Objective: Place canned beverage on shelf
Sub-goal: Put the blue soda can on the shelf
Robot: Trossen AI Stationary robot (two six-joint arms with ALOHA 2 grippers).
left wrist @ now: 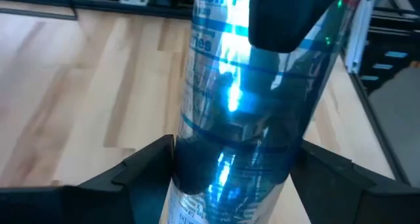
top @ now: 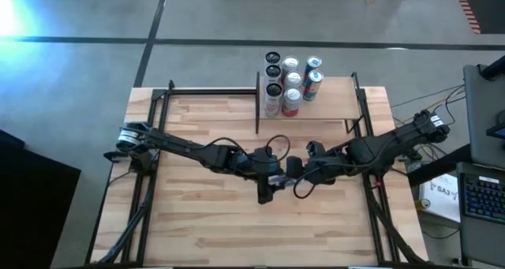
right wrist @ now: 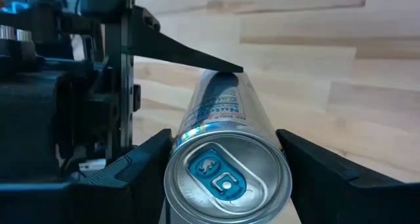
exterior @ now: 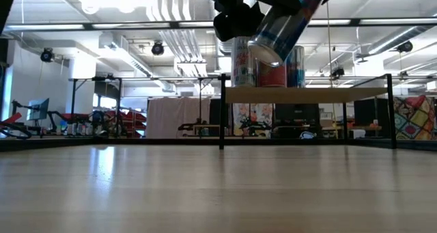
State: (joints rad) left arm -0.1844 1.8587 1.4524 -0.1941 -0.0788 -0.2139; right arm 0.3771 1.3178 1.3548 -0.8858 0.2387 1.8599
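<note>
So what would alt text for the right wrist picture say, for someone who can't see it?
A blue and silver drink can fills the picture, its pull-tab top toward the camera, lying between the right pincer's two dark fingers. The left pincer is closing around the can's far end above the striped wooden tabletop.

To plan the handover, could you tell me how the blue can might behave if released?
The blue can looks smooth and glossy, so probably slippery in the right gripper. Cylindrical and held tilted above the table, it would likely roll on landing.
</note>
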